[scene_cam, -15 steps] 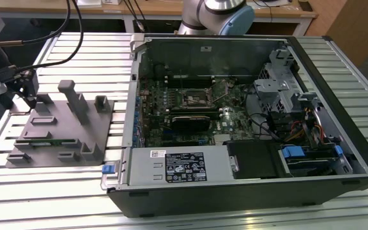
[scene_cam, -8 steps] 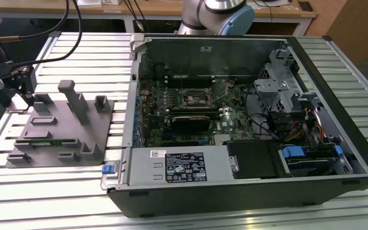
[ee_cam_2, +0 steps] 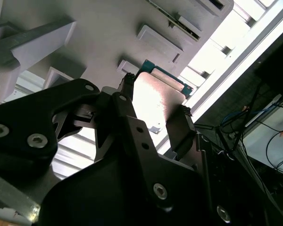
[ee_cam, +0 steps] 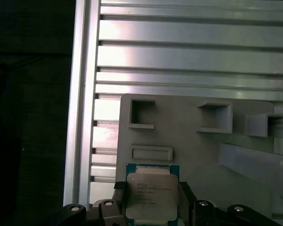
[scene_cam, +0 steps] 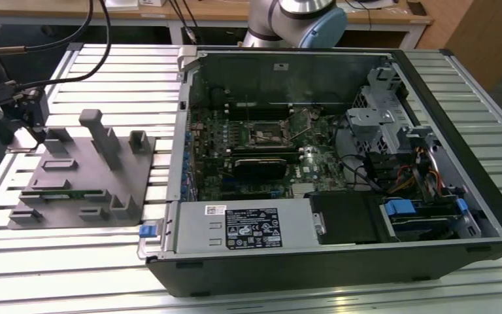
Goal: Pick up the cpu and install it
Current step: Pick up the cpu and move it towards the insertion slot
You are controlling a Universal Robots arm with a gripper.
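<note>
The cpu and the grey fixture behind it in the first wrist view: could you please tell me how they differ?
The cpu has a shiny silvery top with a green rim; the grey fixture is dull and uniform. The cpu is a small flat square, whereas the fixture is far larger, with recesses and raised blocks. The cpu sits clamped in the gripper; the fixture lies free on the slatted table. Both have squared-off outlines.

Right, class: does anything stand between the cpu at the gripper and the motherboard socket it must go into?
Yes. The computer case's side wall rises between the grey fixture, where the gripper is at the cpu, and the socket inside the case. Over the socket itself nothing visible lies in the way.
</note>
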